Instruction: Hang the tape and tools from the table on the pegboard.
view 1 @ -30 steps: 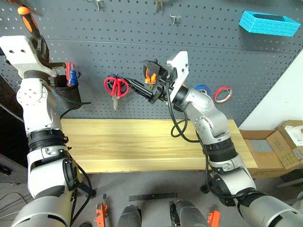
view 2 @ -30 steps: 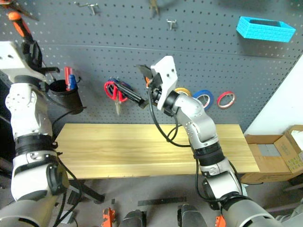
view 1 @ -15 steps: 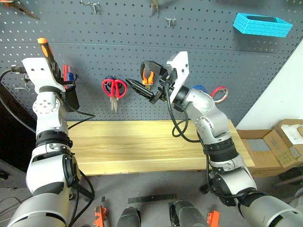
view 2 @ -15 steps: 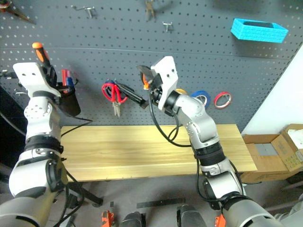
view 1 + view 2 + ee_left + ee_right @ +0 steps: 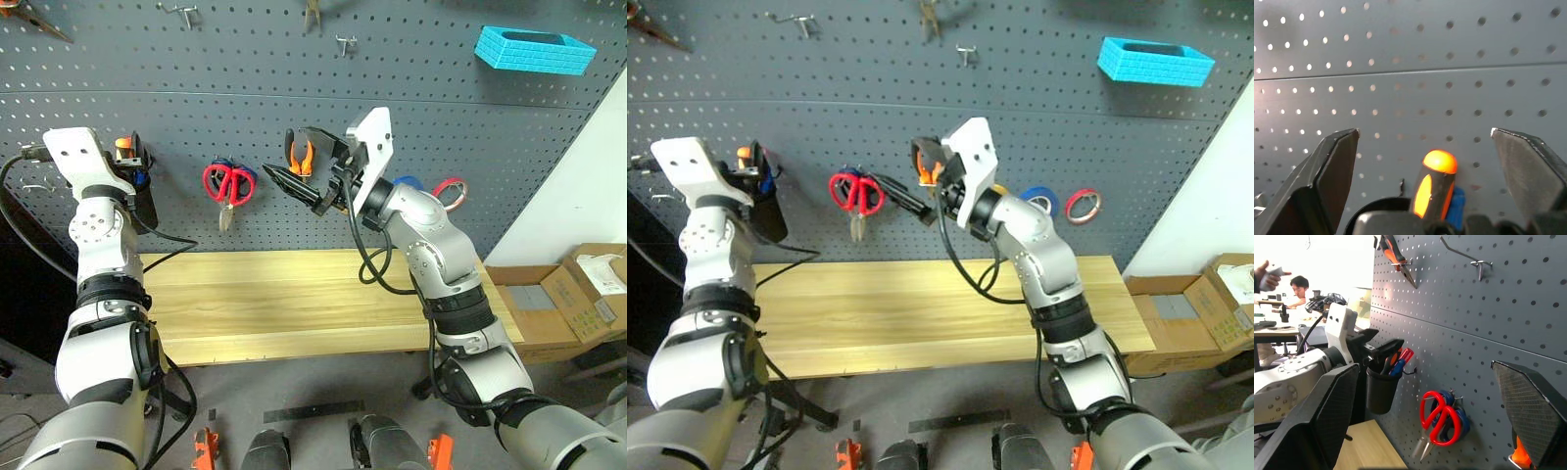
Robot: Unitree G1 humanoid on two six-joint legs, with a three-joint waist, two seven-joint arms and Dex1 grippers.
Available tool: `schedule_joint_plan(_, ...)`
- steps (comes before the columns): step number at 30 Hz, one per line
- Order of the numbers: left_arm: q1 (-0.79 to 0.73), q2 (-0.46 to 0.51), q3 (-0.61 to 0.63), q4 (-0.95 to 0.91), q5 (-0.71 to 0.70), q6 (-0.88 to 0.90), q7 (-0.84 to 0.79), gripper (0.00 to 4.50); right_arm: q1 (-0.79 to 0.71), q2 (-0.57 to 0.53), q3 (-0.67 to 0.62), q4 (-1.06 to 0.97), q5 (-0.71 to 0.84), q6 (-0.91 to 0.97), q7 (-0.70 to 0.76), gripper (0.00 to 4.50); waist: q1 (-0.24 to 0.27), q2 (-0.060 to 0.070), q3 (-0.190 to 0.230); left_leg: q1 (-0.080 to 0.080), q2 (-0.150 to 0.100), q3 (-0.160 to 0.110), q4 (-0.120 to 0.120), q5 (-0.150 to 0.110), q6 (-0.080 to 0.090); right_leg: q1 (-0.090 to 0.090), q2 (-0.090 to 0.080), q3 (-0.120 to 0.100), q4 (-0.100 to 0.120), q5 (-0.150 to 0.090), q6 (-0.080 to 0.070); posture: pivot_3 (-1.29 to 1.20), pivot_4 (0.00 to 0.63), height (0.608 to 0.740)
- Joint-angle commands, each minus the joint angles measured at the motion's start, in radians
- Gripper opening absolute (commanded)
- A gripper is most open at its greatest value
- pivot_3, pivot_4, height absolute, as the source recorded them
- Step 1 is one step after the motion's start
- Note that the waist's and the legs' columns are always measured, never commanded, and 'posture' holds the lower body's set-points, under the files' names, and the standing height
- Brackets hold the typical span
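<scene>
On the dark pegboard, a black cup holds the screwdriver, handle up. My left gripper stands open around that handle, fingers well clear of it. Red-handled scissors hang from a hook, and the orange-and-black pliers hang further right. My right gripper hovers open just in front of the pliers, holding nothing. The blue tape hangs behind my right forearm, partly hidden. The wooden table below is bare.
A red tape ring and a yellow one hang beside the blue tape. A cyan bin sits high on the right. Silver pliers and hooks hang along the top. Cardboard boxes stand at the right.
My left gripper has come down with the screwdriver, set it into the black cup and opened. The right arm has kept still.
</scene>
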Motion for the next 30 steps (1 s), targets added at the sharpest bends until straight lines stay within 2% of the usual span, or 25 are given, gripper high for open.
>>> schedule_joint_plan(1, 0.064, -0.013, -0.006, -0.22, -0.092, 0.053, -0.139, 4.45, 0.021, -0.044, 0.011, -0.056, 0.022, 0.016, 0.074, 4.5, -0.001, 0.0, -0.002, 0.0, 0.0, 0.0, 0.0, 0.0, 0.0, 0.0, 0.0, 0.0, 0.0, 0.0, 0.0, -0.05, 0.0, 0.74)
schedule_joint_plan(5, 0.333, -0.004, -0.051, -0.628, -0.237, 0.309, -0.314, 4.45, 0.094, -0.126, 0.007, -0.029, 0.005, 0.009, 0.135, 4.5, -0.013, 0.002, -0.01, 0.001, 0.0, 0.0, -0.001, 0.0, 0.0, 0.002, -0.001, 0.001, 0.0, 0.0, 0.0, -0.03, 0.0, 0.74)
schedule_joint_plan(9, 0.601, -0.008, -0.14, -0.952, -0.312, 0.537, -0.38, 4.45, 0.165, -0.192, -0.012, 0.03, -0.01, -0.013, 0.157, 4.5, -0.015, 0.005, -0.012, 0.005, 0.0, 0.001, -0.001, 0.0, 0.0, 0.005, -0.001, 0.002, 0.0, -0.001, -0.001, -0.01, 0.0, 0.74)
schedule_joint_plan(10, 0.654, -0.017, -0.162, -0.998, -0.304, 0.557, -0.382, 4.45, 0.185, -0.206, -0.015, 0.045, -0.014, -0.022, 0.161, 4.5, -0.014, 0.007, -0.012, 0.01, 0.0, 0.001, -0.001, 0.0, 0.0, 0.01, 0.0, 0.001, -0.001, -0.004, 0.003, -0.01, 0.0, 0.74)
schedule_joint_plan(12, 0.714, -0.053, -0.18, -1.028, -0.296, 0.582, -0.36, 4.45, 0.22, -0.226, -0.023, 0.072, -0.019, -0.037, 0.169, 4.5, -0.012, 0.011, -0.014, 0.019, 0.001, 0.001, -0.002, 0.0, 0.0, 0.019, 0.0, 0.001, -0.003, -0.009, -0.003, -0.01, 0.0, 0.74)
schedule_joint_plan(15, 0.741, -0.103, -0.196, -1.019, -0.258, 0.585, -0.317, 4.45, 0.253, -0.233, -0.042, 0.12, -0.028, -0.063, 0.155, 4.5, -0.011, 0.014, -0.015, 0.028, 0.001, 0.001, -0.003, -0.004, -0.006, 0.028, 0.0, -0.001, -0.005, -0.009, -0.004, -0.01, 0.0, 0.74)
schedule_joint_plan(18, 0.725, -0.171, -0.202, -0.959, -0.21, 0.553, -0.248, 4.45, 0.277, -0.227, -0.067, 0.184, -0.046, -0.107, 0.124, 4.5, -0.016, 0.023, -0.019, 0.028, 0.001, -0.002, -0.003, -0.004, -0.006, 0.029, 0.0, -0.002, -0.01, -0.009, -0.004, -0.02, 0.0, 0.74)
schedule_joint_plan(21, 0.704, -0.225, -0.208, -0.922, -0.169, 0.527, -0.2, 4.45, 0.286, -0.217, -0.09, 0.242, -0.069, -0.156, 0.077, 4.5, -0.018, 0.035, -0.026, 0.026, 0.001, -0.005, -0.004, -0.005, -0.005, 0.034, 0.001, -0.005, -0.03, -0.005, -0.001, -0.02, 0.0, 0.74)
schedule_joint_plan(23, 0.694, -0.253, -0.207, -0.906, -0.153, 0.515, -0.178, 4.45, 0.286, -0.205, -0.118, 0.278, -0.067, -0.186, 0.042, 4.5, -0.018, 0.037, -0.028, 0.026, 0.001, -0.005, -0.004, -0.004, -0.004, 0.036, 0.001, -0.004, -0.037, -0.004, 0.0, -0.02, 0.0, 0.74)
schedule_joint_plan(30, 0.697, -0.302, -0.219, -0.889, -0.111, 0.489, -0.151, 4.45, 0.3, -0.177, -0.178, 0.386, -0.084, -0.273, -0.037, 4.5, -0.016, 0.038, -0.03, 0.026, -0.001, -0.001, -0.004, -0.003, -0.002, 0.036, 0.0, -0.001, -0.036, -0.002, 0.004, -0.02, 0.0, 0.74)
